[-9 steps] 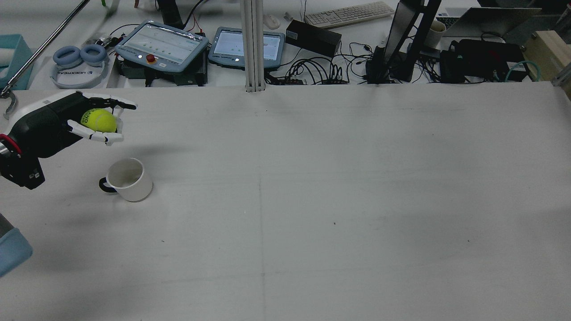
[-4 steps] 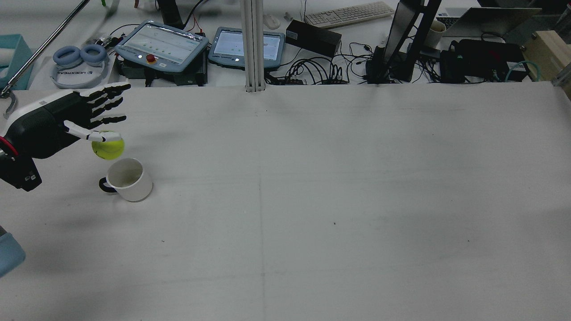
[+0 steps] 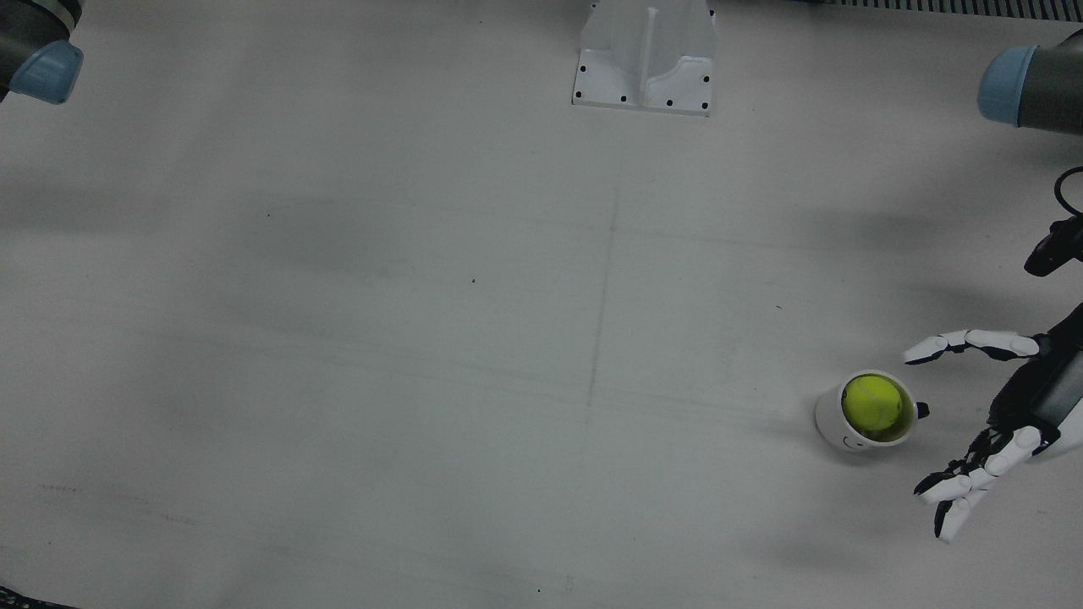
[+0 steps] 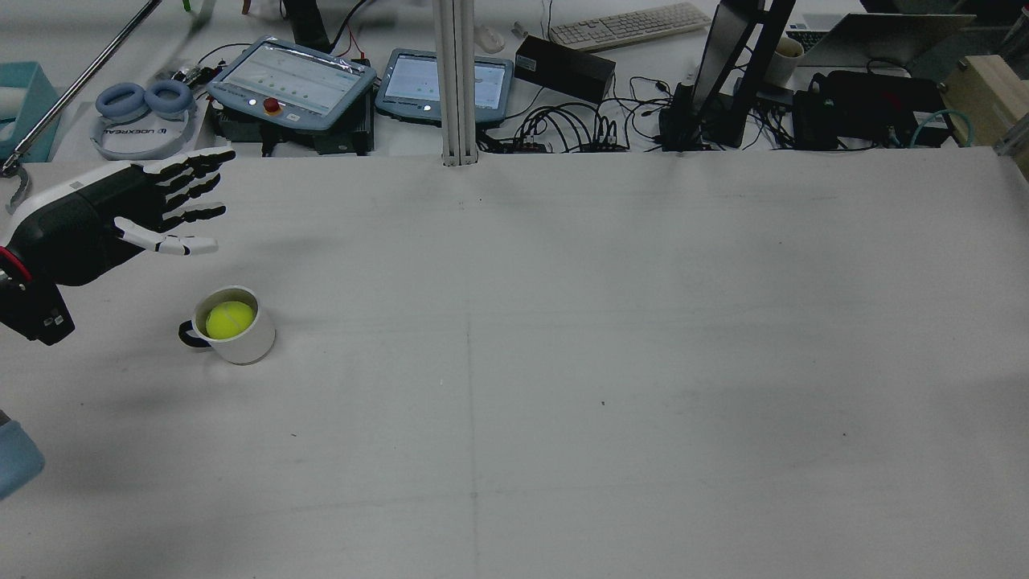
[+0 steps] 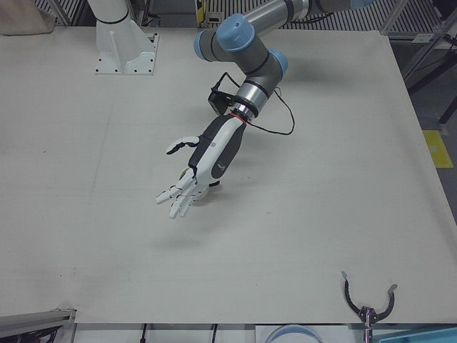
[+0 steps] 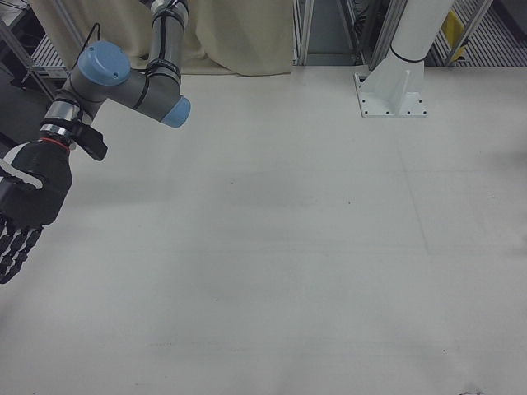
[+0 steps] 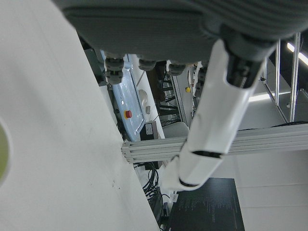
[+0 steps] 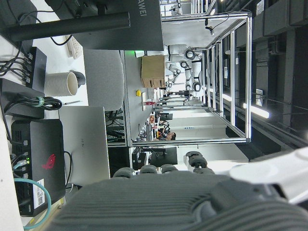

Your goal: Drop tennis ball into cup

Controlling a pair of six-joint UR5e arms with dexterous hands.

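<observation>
The tennis ball [image 4: 229, 319] sits inside the cup [image 4: 245, 342], below the rim, on the robot's left side of the desk [image 4: 611, 338]; judged from this, the drop is complete. The left hand [image 4: 120, 215] hovers above the desk just beyond the cup, fingers [image 3: 973, 342] spread wide and holding nothing. The front view confirms this: the ball [image 3: 873, 404] fills most of the cup's mouth, and the open hand [image 3: 1003, 414] stands beside the cup [image 3: 833, 423] without touching it. The right hand [image 6: 25, 206] hangs over its own side of the desk, well apart from the cup, fingers extended downward and empty. Handling, as a judgement: the ball is light, felt-covered and slightly springy, so it grips well but may bounce on a hard surface; take it across its widest part with fingers wrapped around opposing sides. The cup appears to be white ceramic with a dark handle [image 4: 189, 336], rigid and breakable, and light enough to tip if struck on the rim; take it by the body or the handle. The desk surface is flat, matte, off-white and bare apart from the cup, with a faint seam line down the middle. Beyond its far edge lie two teach pendants [image 4: 293, 80], headphones [image 4: 145, 100], a keyboard [image 4: 631, 24], cabling and a monitor stand [image 4: 727, 72].
</observation>
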